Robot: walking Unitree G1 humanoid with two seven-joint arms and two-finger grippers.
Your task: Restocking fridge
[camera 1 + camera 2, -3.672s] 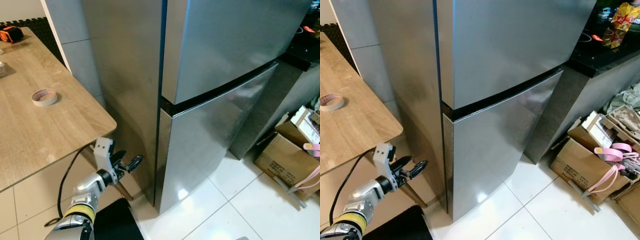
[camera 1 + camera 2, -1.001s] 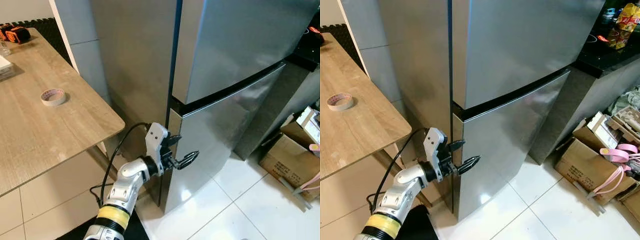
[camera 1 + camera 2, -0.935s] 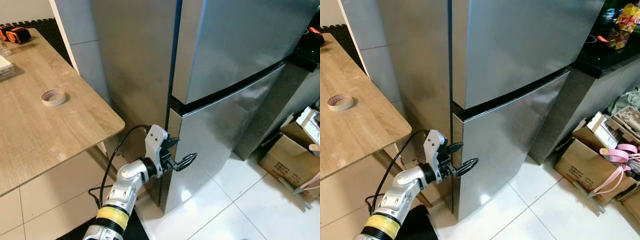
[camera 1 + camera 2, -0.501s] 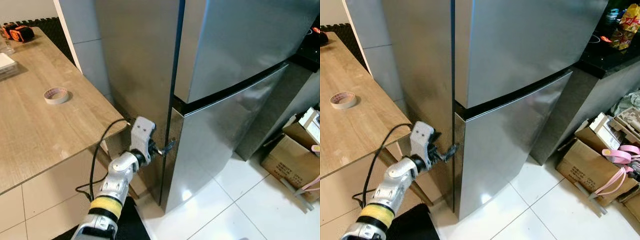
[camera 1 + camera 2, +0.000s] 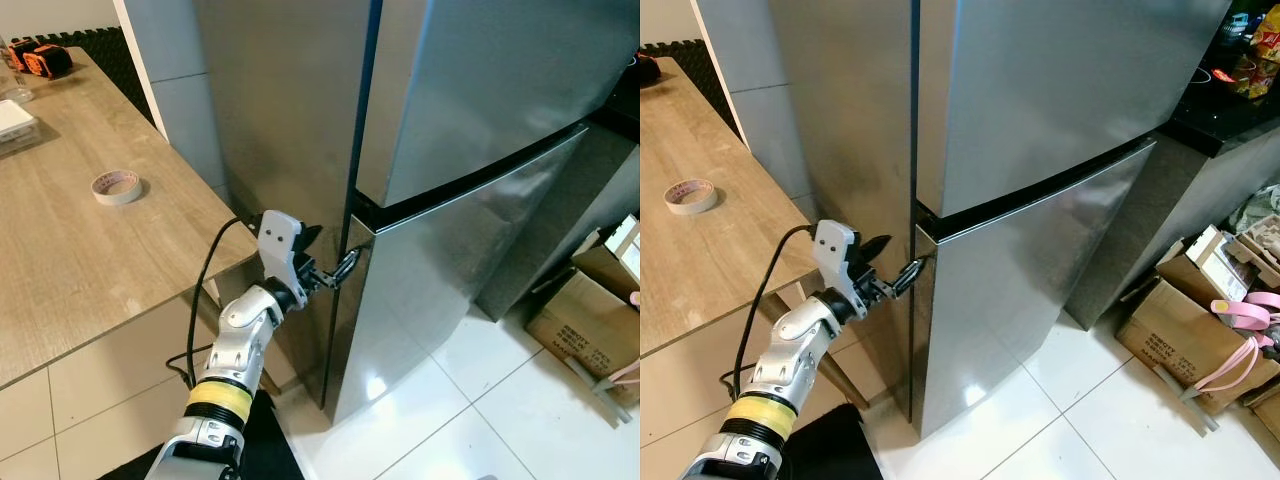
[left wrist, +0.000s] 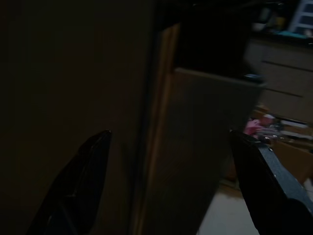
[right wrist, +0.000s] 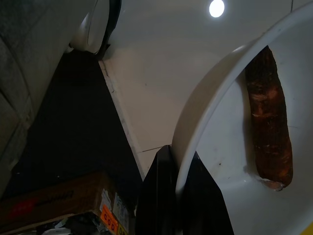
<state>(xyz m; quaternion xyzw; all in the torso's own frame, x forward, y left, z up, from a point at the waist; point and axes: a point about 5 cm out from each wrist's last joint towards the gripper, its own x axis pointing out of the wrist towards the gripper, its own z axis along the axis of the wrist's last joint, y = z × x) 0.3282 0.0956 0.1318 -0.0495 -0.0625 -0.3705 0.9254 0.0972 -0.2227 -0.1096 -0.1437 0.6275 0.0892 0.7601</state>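
The left gripper (image 5: 332,268) is raised on its silver arm with the yellow band, and its two long black fingers (image 5: 907,273) stand apart, tips at the door edge of the tall brushed stainless-steel fridge (image 5: 470,150), right where the dark gap between the upper and lower doors begins. In the dim left wrist view the same fingers (image 6: 80,181) are spread wide on either side of the lower door's edge, with the black gap above it; whether a tip actually touches the metal cannot be told. A black cable (image 5: 200,300) loops from the wrist down past the table's corner.

The right gripper (image 7: 177,193) has its fingers closed on the rim of a round white bowl (image 7: 230,147), which carries a long reddish-brown sausage-shaped piece of food (image 7: 269,122) lying near the bowl's edge. Beyond the bowl are glossy white floor tiles (image 7: 161,63) reflecting a ceiling light, a black mat (image 7: 68,137) and the top of a cardboard box.

Beside the left arm is a light wooden tabletop (image 5: 90,250) with a roll of pale tape (image 5: 117,187) lying flat on it, a clear container at the far edge and an orange-and-black tool (image 5: 45,60) in the far corner. Both fridge doors are closed. Past the fridge, brown cardboard boxes (image 5: 1185,320) sit on the white floor with pink straps (image 5: 1240,330) draped over them, and a dark countertop (image 5: 1230,90) carries a yellow packet.
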